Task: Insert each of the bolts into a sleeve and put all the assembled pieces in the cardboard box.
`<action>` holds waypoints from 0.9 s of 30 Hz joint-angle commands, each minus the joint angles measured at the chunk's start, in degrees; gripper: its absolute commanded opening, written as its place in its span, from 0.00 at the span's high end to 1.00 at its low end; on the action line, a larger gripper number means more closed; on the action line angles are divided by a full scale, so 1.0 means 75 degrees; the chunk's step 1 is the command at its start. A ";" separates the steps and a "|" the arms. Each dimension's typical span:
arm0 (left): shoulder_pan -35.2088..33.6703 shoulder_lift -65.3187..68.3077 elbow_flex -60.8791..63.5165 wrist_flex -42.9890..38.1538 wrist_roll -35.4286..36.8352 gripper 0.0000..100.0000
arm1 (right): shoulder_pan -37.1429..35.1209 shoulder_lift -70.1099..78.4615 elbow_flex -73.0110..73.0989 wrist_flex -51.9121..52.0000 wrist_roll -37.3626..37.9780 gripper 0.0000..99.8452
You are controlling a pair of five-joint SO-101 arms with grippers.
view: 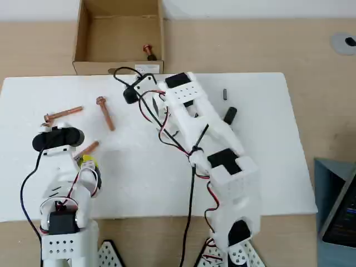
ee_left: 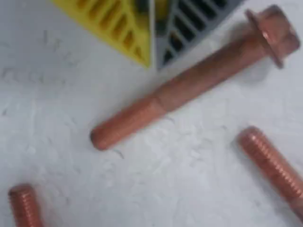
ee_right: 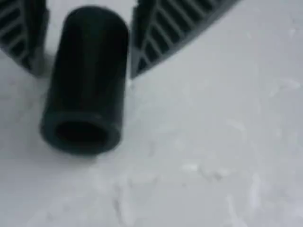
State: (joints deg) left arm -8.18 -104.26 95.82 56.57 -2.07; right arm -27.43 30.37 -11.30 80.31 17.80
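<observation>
Left wrist view shows your left gripper (ee_left: 152, 54) clenched empty beside a copper bolt (ee_left: 189, 80) on the white mat (ee_left: 165, 179). A black sleeve (ee_right: 85, 104) lies at your right gripper (ee_right: 87, 66); you cannot tell whether it is grasped. The label (view: 147, 68) on the cardboard box (view: 80, 39) is unreadable.

light: bright, even, overhead
shadows: soft, short beside bolt (ee_left: 189, 87) and sleeve (ee_right: 85, 85)
glare: white mat (view: 139, 183) pale
</observation>
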 commanded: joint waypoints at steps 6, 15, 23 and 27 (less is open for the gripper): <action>-0.0047 -0.0041 -0.0012 -0.0082 -0.0047 1.00 | -0.0158 0.0264 -0.0381 -0.0035 0.0070 0.86; -0.0047 -0.0041 -0.0012 -0.0082 -0.0047 1.00 | -0.0158 0.0533 -0.0381 -0.0059 0.0234 0.99; -0.0047 -0.0041 -0.0012 -0.0094 -0.0047 1.00 | -0.0158 -0.0205 -0.0428 0.0176 0.0223 0.99; -0.0047 -0.0041 -0.0012 -0.0094 -0.0047 1.00 | -0.0158 -0.1002 -0.0744 0.0727 0.0188 0.99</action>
State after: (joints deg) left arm -8.18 -104.26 95.82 56.57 -2.07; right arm -27.87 29.93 -13.41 83.30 19.03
